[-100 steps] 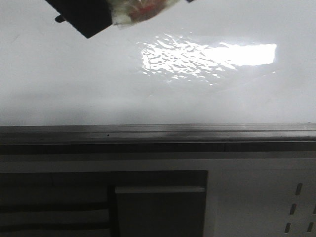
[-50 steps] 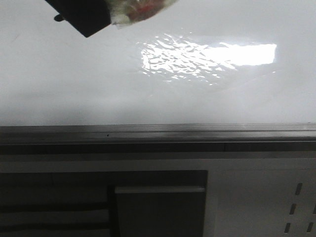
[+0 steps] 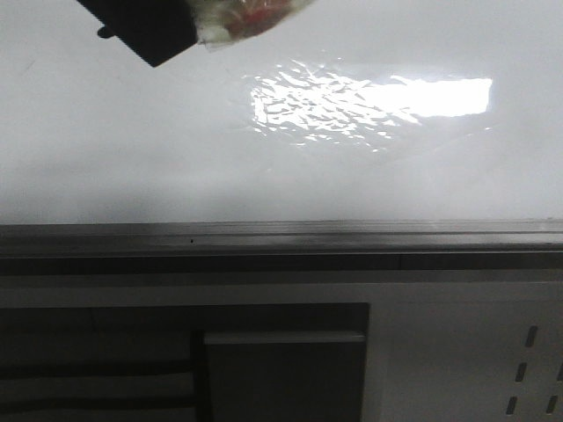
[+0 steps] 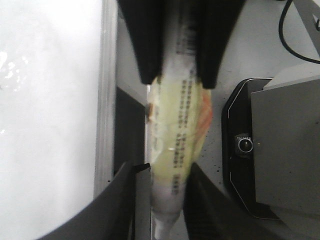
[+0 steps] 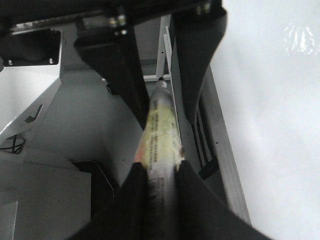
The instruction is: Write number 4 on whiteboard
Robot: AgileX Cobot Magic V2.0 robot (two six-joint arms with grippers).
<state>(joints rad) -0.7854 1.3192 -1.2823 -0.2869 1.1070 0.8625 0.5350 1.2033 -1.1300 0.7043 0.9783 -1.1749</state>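
The whiteboard (image 3: pixel 281 167) is glossy white with a bright glare patch, and I see no number 4 on the part in view. A marker (image 4: pixel 182 115) wrapped in yellowish printed tape is between my two grippers. My left gripper (image 4: pixel 162 170) is opening at one end. My right gripper (image 5: pixel 161 167) is shut on the other end of the marker (image 5: pixel 161 125). The right gripper's dark fingers (image 4: pixel 150 60) show opposite in the left wrist view. In the front view, a dark gripper body (image 3: pixel 149 31) and the taped marker (image 3: pixel 246 18) hang at the top edge, above the board.
A grey metal rail (image 3: pixel 281 237) runs along the board's near edge. Below it are a dark recess (image 3: pixel 281 369) and a white perforated panel (image 3: pixel 528 369). A black camera housing (image 4: pixel 245 145) and a cable (image 4: pixel 295 30) lie off the board.
The gripper and taped marker at the top of the front view have stayed almost where they were. My right gripper has closed and my left has opened a little.
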